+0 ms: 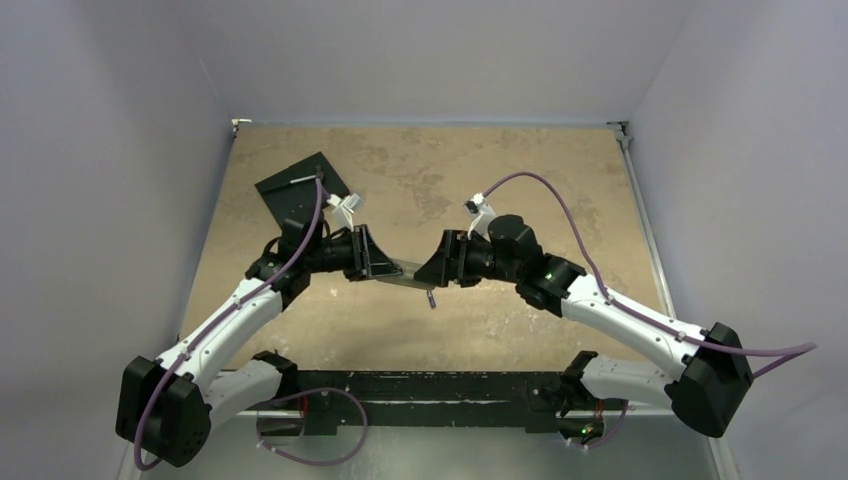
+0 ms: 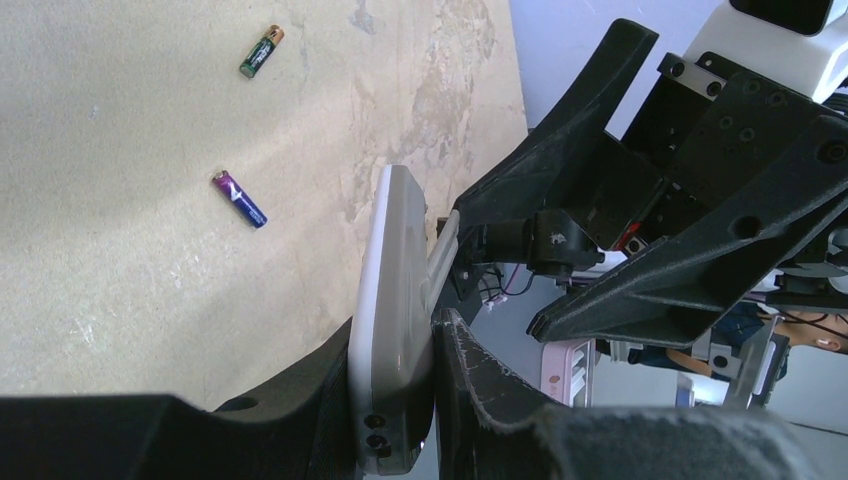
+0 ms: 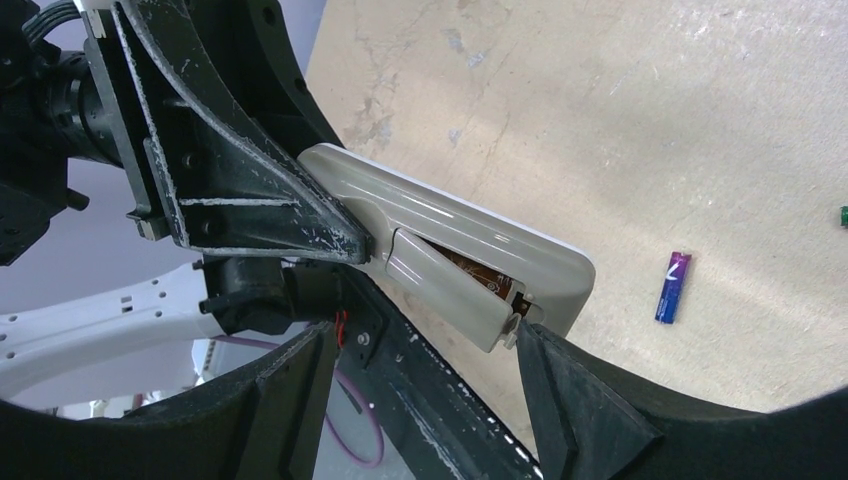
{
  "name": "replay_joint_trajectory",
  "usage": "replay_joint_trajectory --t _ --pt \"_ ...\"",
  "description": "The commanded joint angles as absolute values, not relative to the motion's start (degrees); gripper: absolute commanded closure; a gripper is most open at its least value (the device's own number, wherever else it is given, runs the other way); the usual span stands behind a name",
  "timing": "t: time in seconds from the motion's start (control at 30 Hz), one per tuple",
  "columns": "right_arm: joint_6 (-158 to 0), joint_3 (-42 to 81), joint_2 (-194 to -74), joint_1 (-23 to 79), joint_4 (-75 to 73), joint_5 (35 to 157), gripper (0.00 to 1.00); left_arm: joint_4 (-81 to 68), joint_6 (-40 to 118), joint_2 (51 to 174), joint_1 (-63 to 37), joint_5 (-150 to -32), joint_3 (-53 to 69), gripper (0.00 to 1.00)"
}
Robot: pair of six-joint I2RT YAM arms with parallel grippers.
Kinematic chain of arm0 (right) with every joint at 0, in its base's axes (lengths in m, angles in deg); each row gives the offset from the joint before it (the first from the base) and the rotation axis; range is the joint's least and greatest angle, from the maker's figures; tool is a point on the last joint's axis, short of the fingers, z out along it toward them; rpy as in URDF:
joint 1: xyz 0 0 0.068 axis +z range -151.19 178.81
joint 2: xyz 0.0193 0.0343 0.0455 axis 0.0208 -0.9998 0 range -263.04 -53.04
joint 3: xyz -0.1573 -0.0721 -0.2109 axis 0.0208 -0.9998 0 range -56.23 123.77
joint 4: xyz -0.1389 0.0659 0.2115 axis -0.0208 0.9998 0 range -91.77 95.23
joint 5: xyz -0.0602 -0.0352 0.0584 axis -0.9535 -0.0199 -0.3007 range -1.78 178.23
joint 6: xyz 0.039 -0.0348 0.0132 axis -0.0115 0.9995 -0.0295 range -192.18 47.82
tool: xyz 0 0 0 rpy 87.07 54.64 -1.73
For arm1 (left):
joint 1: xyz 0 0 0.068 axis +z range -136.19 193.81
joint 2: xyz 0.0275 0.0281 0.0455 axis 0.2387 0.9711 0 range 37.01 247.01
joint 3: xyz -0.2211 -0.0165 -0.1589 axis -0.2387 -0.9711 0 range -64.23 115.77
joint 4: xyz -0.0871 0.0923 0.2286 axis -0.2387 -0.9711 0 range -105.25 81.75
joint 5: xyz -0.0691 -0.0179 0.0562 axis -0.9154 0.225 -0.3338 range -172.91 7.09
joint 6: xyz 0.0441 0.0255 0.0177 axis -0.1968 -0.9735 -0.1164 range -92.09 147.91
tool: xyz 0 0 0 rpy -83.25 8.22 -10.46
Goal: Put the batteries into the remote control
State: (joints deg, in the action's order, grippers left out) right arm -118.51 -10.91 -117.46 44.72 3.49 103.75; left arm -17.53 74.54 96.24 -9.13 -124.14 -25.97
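Observation:
My left gripper (image 2: pixel 395 335) is shut on one end of the remote control (image 2: pixel 392 290), a slim white handset with a grey back, held off the table on its edge. In the right wrist view the remote control (image 3: pixel 455 225) has its grey battery cover (image 3: pixel 450 288) partly lifted, with a brown recess showing under it. My right gripper (image 3: pixel 420 370) is open; one fingertip (image 3: pixel 530 345) touches the cover's free end. The batteries lie on the table: a bluish-purple one (image 2: pixel 239 199) (image 3: pixel 673 287) and a dark gold-tipped one (image 2: pixel 262 51). From above, both grippers (image 1: pixel 378 255) (image 1: pixel 432 268) meet mid-table.
A black square slab (image 1: pixel 300 190) lies at the back left of the tan table (image 1: pixel 520 190), with a thin pale tool on it. Walls close in the left, far and right edges. The arm bases sit on a black rail (image 1: pixel 430 385) at the near edge.

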Motion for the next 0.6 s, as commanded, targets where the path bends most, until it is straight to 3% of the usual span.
replay_joint_trajectory --t 0.0,0.57 --pt "-117.5 -9.2 -116.1 45.2 3.6 101.8 0.26 -17.0 73.2 95.9 -9.3 -123.4 -23.7 1.0" --pt "-117.6 -11.9 -119.1 45.2 0.7 102.3 0.26 -18.4 71.2 98.1 -9.3 -121.2 -24.9 1.0"
